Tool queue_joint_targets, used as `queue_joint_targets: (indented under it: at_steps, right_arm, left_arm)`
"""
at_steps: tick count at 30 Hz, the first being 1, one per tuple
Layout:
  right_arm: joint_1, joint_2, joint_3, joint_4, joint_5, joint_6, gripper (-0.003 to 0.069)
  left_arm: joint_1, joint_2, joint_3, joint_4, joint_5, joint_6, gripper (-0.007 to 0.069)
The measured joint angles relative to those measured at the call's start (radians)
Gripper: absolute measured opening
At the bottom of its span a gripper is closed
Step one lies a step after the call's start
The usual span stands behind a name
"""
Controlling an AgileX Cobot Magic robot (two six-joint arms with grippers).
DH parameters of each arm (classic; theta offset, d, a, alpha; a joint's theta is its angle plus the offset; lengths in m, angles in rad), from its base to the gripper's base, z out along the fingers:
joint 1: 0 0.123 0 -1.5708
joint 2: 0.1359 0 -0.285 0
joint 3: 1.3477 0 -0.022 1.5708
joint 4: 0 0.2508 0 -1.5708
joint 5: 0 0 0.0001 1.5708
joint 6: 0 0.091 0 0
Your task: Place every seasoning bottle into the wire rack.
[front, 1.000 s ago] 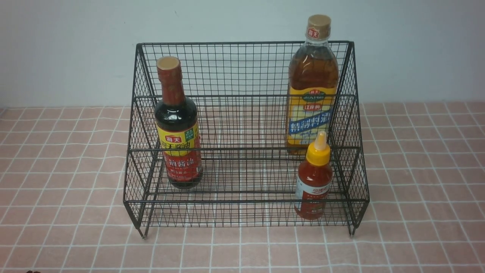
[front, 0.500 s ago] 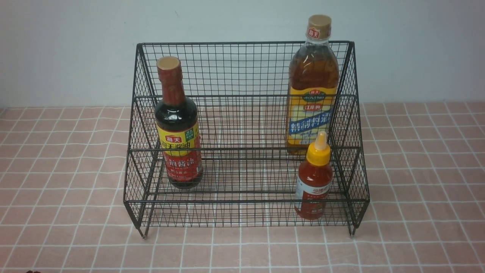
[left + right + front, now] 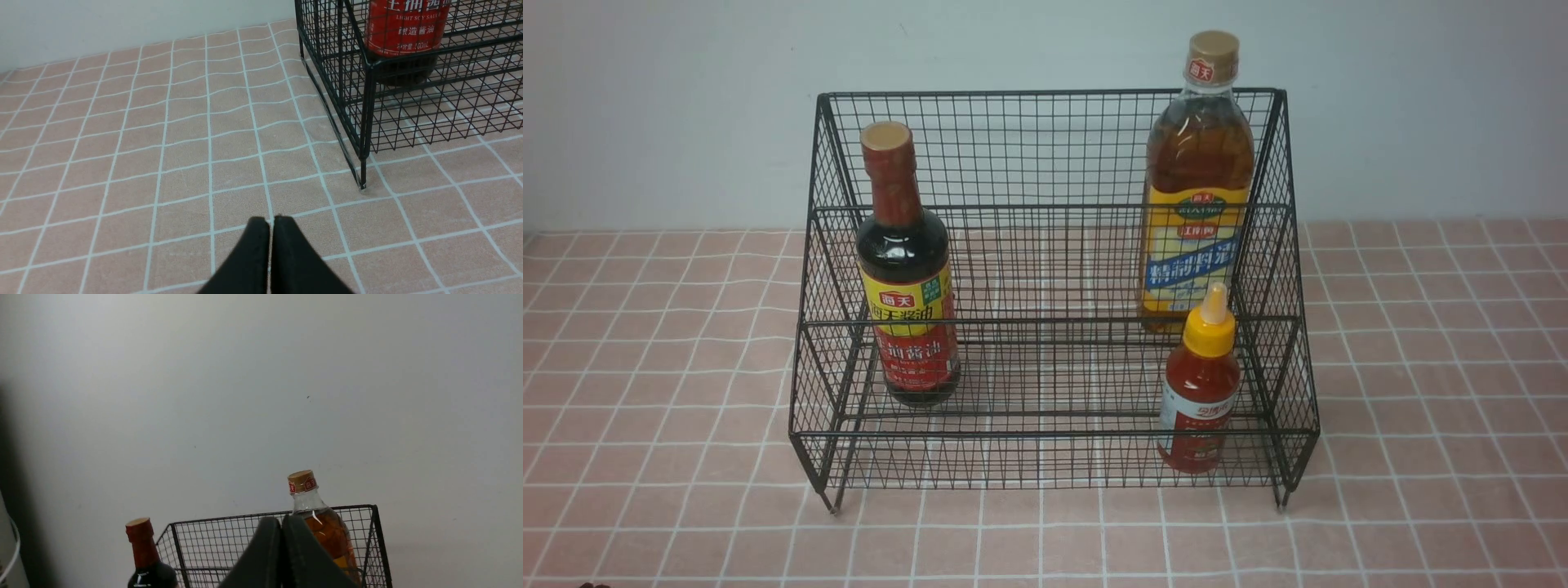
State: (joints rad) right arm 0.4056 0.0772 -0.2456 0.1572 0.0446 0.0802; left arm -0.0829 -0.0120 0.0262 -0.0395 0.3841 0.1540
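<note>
Left gripper (image 3: 271,222) clenched, fingertips pressed together and gripping nothing, hovering over the pink tiled tabletop (image 3: 163,155) just off the left front foot of the wire rack (image 3: 1045,147).

Inside the rack, at its left end: dark soy bottle (image 3: 905,269), upright on the middle tier, tan cap reaching above the middle rail. In the left wrist view, only its red lower label and dark base visible (image 3: 402,36) behind the rack's corner post (image 3: 365,110).

At the rack's right end, on the raised rear tier: tall amber bottle (image 3: 1196,180), upright against the grid back, cap rising clear of the rack's top rim. Directly in front of it, on the lower front tier and close to the rack's right wall: small red sauce bottle (image 3: 1201,384), upright, yellow nozzle up.

Middle of the rack between the bottles bare.

Right gripper (image 3: 282,522) clenched and holding nothing, raised well above table level, facing the rack's back (image 3: 229,535) and the pale wall (image 3: 261,396); amber bottle's neck (image 3: 304,494) and soy bottle's cap (image 3: 139,535) visible beyond its tips.
</note>
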Motion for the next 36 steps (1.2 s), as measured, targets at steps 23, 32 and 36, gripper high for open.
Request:
queue_joint_targets:
  at_steps: [23,32,36]
  right_arm:
    - [-0.333,-0.039,0.16,-0.135,0.253,-0.07,-0.0012]
    - [-0.425,-0.086,0.27,-0.157,0.313,-0.07,-0.0012]
    - [-0.402,-0.088,0.27,-0.157,0.313,-0.062,-0.0012]
  left_arm:
    - [0.0,0.0,0.0,0.0,0.0,0.0,-0.0007]
    - [0.0,0.0,0.0,0.0,0.0,0.0,-0.0007]
    - [0.0,0.0,0.0,0.0,0.0,0.0,-0.0007]
